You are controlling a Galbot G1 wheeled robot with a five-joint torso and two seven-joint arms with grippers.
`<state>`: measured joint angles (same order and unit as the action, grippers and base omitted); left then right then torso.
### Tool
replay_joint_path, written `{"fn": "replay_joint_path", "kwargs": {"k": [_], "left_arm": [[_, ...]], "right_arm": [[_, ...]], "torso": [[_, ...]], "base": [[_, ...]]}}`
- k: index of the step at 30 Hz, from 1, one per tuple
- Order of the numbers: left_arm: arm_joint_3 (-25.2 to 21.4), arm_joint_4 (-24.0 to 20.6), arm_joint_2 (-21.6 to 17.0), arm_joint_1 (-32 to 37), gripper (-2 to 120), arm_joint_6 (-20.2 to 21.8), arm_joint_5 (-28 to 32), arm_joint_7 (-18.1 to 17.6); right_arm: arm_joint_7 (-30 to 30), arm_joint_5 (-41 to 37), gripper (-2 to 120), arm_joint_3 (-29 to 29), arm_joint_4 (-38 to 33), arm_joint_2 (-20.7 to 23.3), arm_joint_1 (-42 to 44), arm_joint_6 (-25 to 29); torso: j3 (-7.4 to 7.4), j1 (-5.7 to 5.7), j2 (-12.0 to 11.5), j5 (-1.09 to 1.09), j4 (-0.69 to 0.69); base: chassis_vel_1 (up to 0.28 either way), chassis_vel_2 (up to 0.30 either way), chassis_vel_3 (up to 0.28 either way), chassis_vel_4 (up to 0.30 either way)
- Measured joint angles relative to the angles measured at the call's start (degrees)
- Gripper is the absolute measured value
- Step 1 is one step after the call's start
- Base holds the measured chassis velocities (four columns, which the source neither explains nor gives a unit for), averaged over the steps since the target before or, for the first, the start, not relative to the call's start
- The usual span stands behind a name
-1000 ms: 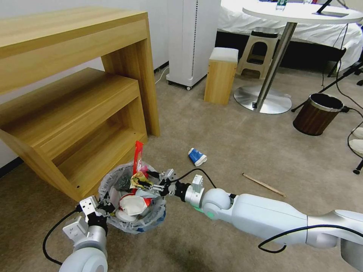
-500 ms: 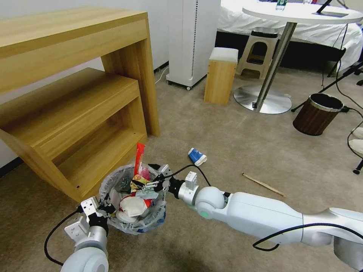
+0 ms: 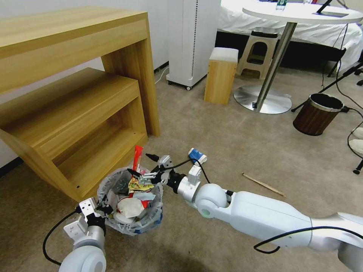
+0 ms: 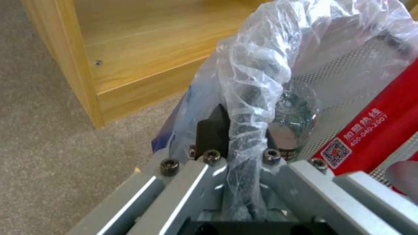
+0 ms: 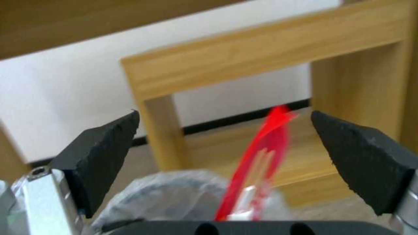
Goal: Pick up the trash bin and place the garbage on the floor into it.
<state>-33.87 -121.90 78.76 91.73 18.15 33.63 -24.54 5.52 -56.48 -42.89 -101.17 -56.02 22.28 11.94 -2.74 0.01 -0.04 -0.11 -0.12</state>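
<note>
Two tools are at work over the beige-brown short-pile carpet floor [image 3: 227,136]; the right tool [image 3: 141,166] hangs above the far rim of the small round trash bin lined with crinkly translucent white plastic [image 3: 151,215], its black fingers [image 5: 104,153] spread wide apart with nothing between them; in the right wrist view a tall red wrapper [image 5: 265,147] stands up out of the bag just ahead of the gap. The left tool [image 3: 99,208] is clamped on the near rim of the bin; in the left wrist view its fingers pinch a twisted fold of the plastic liner [image 4: 248,107], with the bin's perforated metal wall and a red printed packet [image 4: 370,130] just beyond.

Inside the bin lie crumpled garbage pieces: a white and red crushed paper cup [image 3: 130,207], a yellow wrapper [image 3: 135,185], and the red wrapper [image 3: 137,158] leaning upright against the far side. The bin is held up off the carpet just beside the foot of the light wooden shelf unit [image 3: 75,113].

On the floor beyond the right arm lie a crushed blue-and-white paper cup [image 3: 197,155] and, well apart from it, a thin wooden stick [image 3: 263,184]; farther off stands a brown wood-grain cylinder bin with a metal rim [image 3: 317,113], near the round metal foot of a white table [image 3: 302,13].
</note>
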Motion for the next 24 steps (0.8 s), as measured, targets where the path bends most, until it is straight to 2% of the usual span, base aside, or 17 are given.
{"fn": "replay_joint_path", "kwargs": {"k": [5, 6, 10, 15, 18, 24], "left_arm": [[-0.3, 0.3, -0.3, -0.2, 1, -0.2, 0.4, 0.0], [-0.3, 0.3, -0.3, -0.2, 1, -0.2, 0.4, 0.0], [-0.2, 0.5, -0.2, -0.3, 1, -0.2, 0.4, 0.0], [-0.2, 0.5, -0.1, -0.4, 1, -0.2, 0.4, 0.0], [-0.2, 0.1, 0.0, -0.3, 1, -0.2, 0.4, 0.0], [-0.2, -1.3, -0.1, 0.1, 1, -0.2, 0.2, 0.0]], "right_arm": [[5.3, 2.4, 100, 6.8, -2.5, 2.4, 5.3, -2.4], [5.3, 2.4, 100, 6.8, -2.5, 2.4, 5.3, -2.4], [8.6, 4.1, 100, 13.6, -4.2, 6.3, 9.8, -4.2], [10.0, 5.2, 100, 17.7, -5.0, 9.5, 12.2, -5.6], [13.1, 8.3, 100, 22.8, -4.6, 13.4, 17.3, -5.6], [15.3, 10.3, 100, 29.6, -4.6, 16.2, 26.0, -5.7]], "torso": [[0.00, 0.00, 0.0, 0.01, 0.00], [0.00, 0.00, 0.0, 0.01, 0.00], [0.00, 0.00, 0.0, 0.02, 0.00], [0.00, 0.00, 0.0, 0.01, 0.00], [0.00, 0.00, 0.0, 0.02, 0.00], [0.00, 0.00, 0.0, 0.02, -0.02]], "base": [[0.000, 0.000, 0.000, 0.000], [0.000, 0.000, 0.000, 0.000], [0.000, 0.000, 0.000, 0.000], [0.000, 0.000, 0.000, 0.000], [0.000, 0.000, 0.000, 0.000], [0.000, 0.000, 0.000, 0.000]]}}
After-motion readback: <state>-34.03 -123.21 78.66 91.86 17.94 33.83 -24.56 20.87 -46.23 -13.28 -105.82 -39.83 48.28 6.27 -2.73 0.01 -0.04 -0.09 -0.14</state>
